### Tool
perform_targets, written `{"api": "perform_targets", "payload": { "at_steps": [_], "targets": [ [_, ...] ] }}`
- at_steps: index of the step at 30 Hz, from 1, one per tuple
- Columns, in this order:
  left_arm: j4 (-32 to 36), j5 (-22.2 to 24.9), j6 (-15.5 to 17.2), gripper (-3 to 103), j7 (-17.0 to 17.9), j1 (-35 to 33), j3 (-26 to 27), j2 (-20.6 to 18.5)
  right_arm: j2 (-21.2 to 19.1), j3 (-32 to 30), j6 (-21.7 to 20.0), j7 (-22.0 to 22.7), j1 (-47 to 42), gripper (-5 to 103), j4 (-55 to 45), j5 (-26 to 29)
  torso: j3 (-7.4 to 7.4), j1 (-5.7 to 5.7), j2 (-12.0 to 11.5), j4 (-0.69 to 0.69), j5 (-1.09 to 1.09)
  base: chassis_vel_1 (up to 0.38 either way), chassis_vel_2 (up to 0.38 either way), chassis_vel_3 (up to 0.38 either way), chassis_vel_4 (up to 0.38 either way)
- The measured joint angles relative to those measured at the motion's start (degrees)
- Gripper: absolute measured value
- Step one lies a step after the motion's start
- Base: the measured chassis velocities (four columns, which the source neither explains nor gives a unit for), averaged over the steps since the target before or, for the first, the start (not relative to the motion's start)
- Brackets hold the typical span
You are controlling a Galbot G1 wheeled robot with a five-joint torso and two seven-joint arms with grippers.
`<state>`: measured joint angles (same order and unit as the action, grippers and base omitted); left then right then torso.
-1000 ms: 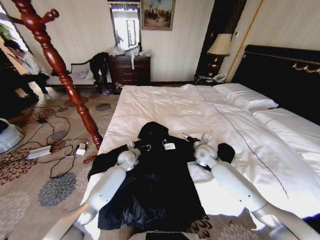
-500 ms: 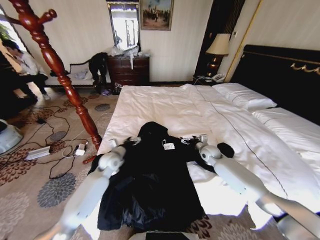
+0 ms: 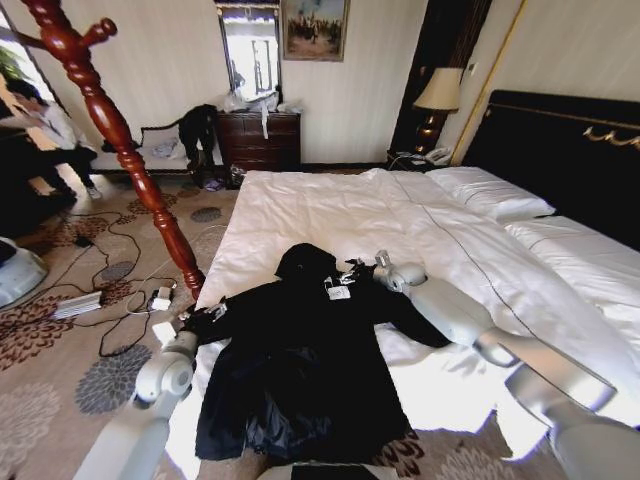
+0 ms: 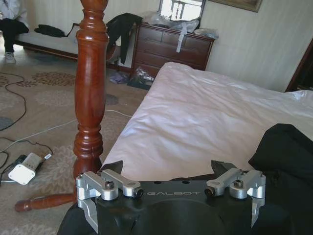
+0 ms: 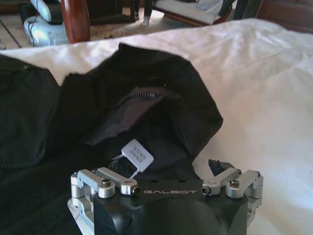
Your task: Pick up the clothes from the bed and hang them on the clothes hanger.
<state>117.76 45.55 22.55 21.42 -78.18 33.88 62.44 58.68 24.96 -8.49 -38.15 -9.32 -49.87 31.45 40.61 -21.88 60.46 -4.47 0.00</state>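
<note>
"GALBOT" marks both wrists. The left claw and right claw, both spread wide, rest over the black coat on the bed.

Hotel bedrm: bed, lamp, dresser.

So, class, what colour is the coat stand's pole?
Glossy reddish-brown coat stand, best in the left wrist view.

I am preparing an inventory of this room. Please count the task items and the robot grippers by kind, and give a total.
Black coat: 1
Bed: 1
Wooden coat stand: 1
Grippers: 2, left gripper and right gripper
Total: 5
</note>
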Motion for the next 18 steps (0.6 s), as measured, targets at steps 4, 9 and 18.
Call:
{"api": "perform_targets", "payload": {
  "at_steps": [4, 9, 18],
  "targets": [
    [0.7, 0.5, 0.5, 100, 0.4, -0.4, 0.3, 0.0, 2.8, 0.3, 0.2, -1.0, 0.8, 100, 4.2, -2.4, 0.00, 0.00, 0.0, 0.01, 0.00, 0.000, 0.000, 0.000, 0.000],
    [0.5, 0.7, 0.9, 100, 0.8, 0.3, -0.8, 0.4, 8.7, 0.5, -0.1, 1.0, 2.3, 100, 10.2, -4.1, 0.00, 0.00, 0.0, 0.05, -0.01, 0.000, 0.000, 0.000, 0.000],
    [-0.7, 1.1, 1.2, 100, 1.2, 2.1, -2.5, 0.4, 14.3, 0.4, -0.5, 2.0, 3.9, 100, 17.0, -8.5, 0.00, 0.00, 0.0, 0.00, -0.01, 0.000, 0.000, 0.000, 0.000]
  ]
}}
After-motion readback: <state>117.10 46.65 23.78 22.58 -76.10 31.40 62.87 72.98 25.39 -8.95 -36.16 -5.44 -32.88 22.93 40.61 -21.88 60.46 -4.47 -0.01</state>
